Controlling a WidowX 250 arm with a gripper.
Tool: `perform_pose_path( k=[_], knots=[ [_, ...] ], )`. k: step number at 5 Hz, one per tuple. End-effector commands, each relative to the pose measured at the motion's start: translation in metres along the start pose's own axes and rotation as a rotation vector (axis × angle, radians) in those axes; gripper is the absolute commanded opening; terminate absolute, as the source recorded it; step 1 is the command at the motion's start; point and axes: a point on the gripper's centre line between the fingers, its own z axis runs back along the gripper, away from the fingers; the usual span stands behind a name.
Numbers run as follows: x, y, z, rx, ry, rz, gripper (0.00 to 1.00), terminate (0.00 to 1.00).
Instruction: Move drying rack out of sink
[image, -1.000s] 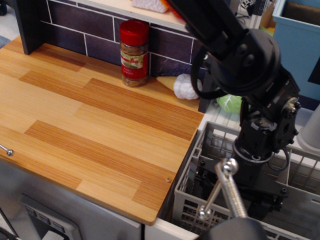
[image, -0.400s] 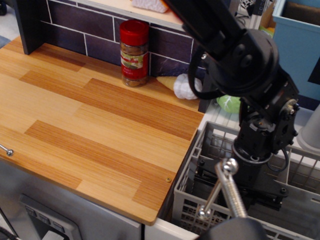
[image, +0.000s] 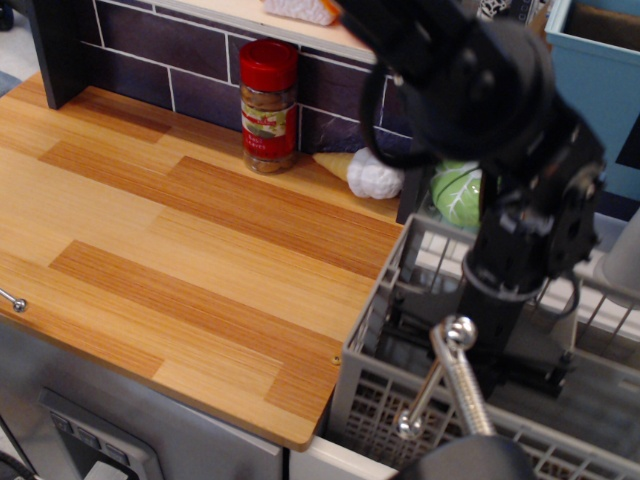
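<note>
We see the drying rack (image: 400, 400) at the right end of the table (image: 170, 250), over the sink (image: 325, 462), its left wall against the table edge. Our hand (image: 520, 365) reaches down inside the rack; fingers hidden, can't tell if it grips. Spice jar (image: 268, 105) and a white toy (image: 372, 175) stand by the back wall.

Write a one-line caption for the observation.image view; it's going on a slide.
Black robot arm's gripper reaches down inside the large light-grey plastic drying rack beside the wood-grain countertop.
</note>
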Motion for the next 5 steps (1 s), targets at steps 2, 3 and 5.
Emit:
perform_pose_path(
  k=[2, 3, 5],
  knots=[
    [0.011, 0.01, 0.13, -0.136, -0.097, -0.062, 0.0, 0.0],
    [0.01, 0.045, 0.126, -0.097, -0.123, -0.09, 0.0, 0.0],
    [0.01, 0.138, 0.112, -0.021, -0.182, -0.062, 0.0, 0.0]
  ],
)
